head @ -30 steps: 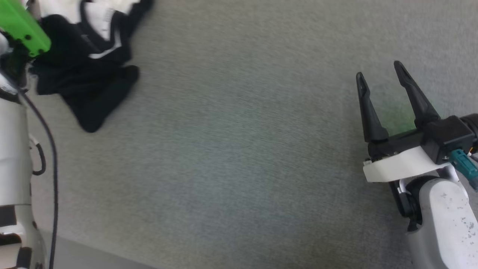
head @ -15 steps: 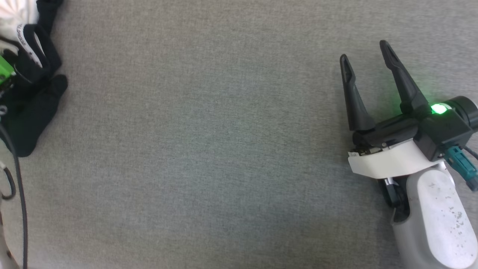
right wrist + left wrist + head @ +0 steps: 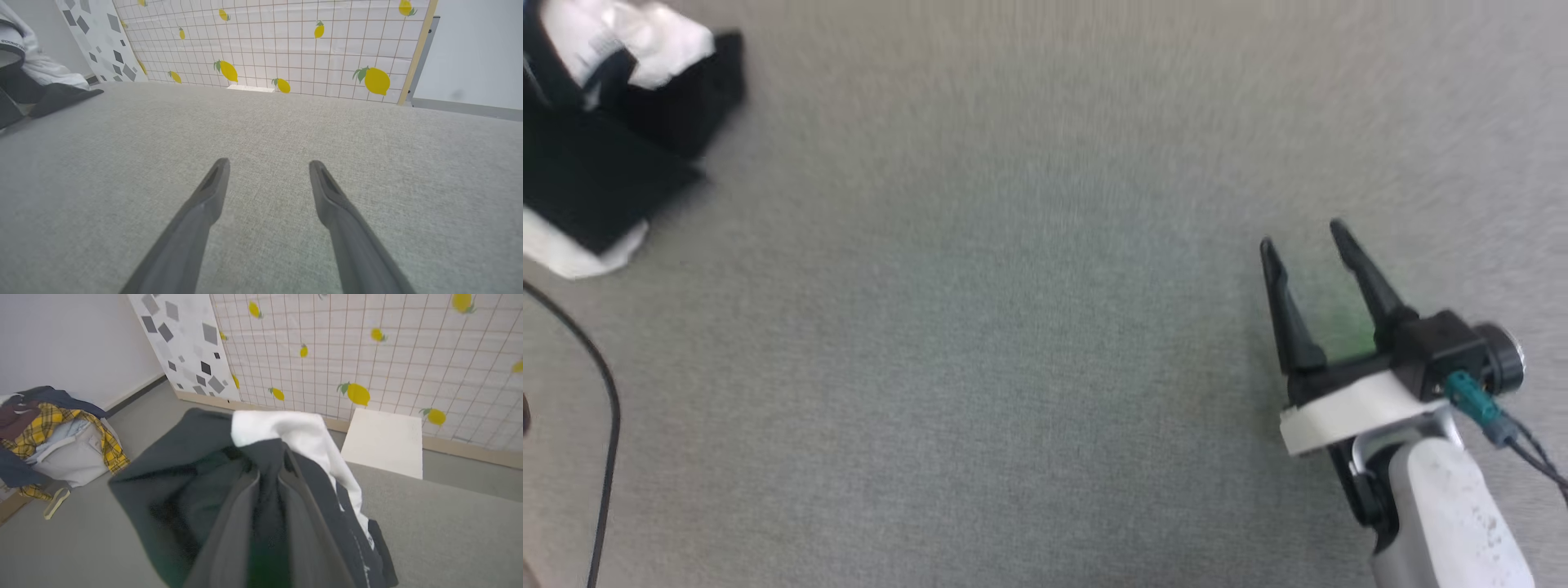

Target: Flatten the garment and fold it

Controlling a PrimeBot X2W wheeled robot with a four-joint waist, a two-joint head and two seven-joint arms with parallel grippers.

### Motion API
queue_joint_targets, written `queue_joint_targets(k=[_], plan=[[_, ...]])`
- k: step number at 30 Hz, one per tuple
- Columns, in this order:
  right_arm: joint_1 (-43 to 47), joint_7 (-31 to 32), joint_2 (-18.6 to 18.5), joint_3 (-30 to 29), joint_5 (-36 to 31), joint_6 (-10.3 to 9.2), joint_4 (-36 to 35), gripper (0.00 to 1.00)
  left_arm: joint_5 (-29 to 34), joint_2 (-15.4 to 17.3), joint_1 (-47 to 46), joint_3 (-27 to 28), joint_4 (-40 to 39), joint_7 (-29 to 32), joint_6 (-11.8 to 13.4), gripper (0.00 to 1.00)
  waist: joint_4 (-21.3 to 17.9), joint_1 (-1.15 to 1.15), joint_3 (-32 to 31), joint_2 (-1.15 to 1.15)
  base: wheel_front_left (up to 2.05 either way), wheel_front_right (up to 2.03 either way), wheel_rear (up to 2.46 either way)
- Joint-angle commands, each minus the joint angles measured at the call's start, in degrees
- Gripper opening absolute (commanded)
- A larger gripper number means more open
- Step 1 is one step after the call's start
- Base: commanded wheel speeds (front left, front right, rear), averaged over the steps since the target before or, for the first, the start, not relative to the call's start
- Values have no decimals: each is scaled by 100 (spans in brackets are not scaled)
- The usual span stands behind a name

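Two grippers are seen, and one alone is engaged. The long-sleeved shirt with white body and black sleeves is found crumpled at the far left of the grey woven fabric surface, well apart from the right gripper. The jaws of the left gripper are pressed together on a fold of the shirt's black cloth, judged to be pinched so that the heap can be drawn out and spread. The right gripper's jaws are spread wide above bare surface with nothing between them, presumably held ready for a second corner.
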Motion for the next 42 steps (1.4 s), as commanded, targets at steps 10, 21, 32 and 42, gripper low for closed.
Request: queue_joint_targets(k=[10, 21, 32, 42], plan=[[643, 37, 39, -230, 256, -10, 115, 100, 408, -673, -1455, -1215, 319, -1624, -992, 0, -736, 0, -2170, 47, 0, 0, 0], [847, 208, 39, -204, 293, -10, -40, 100, 44, -1791, -2097, -1889, 277, -1778, -1408, 0, -1427, 0, -2412, 47, 0, 0, 0], [903, 290, 40, -89, 328, -10, -112, 100, -717, -2463, -2111, -2054, 276, -1517, -1553, 0, -2011, 0, -2351, 47, 0, 0, 0], [879, 309, 40, -53, 352, -10, -150, 100, -1162, -2628, -377, -3318, 1201, -147, -1694, 0, -2233, 0, -2130, 47, 0, 0, 0]])
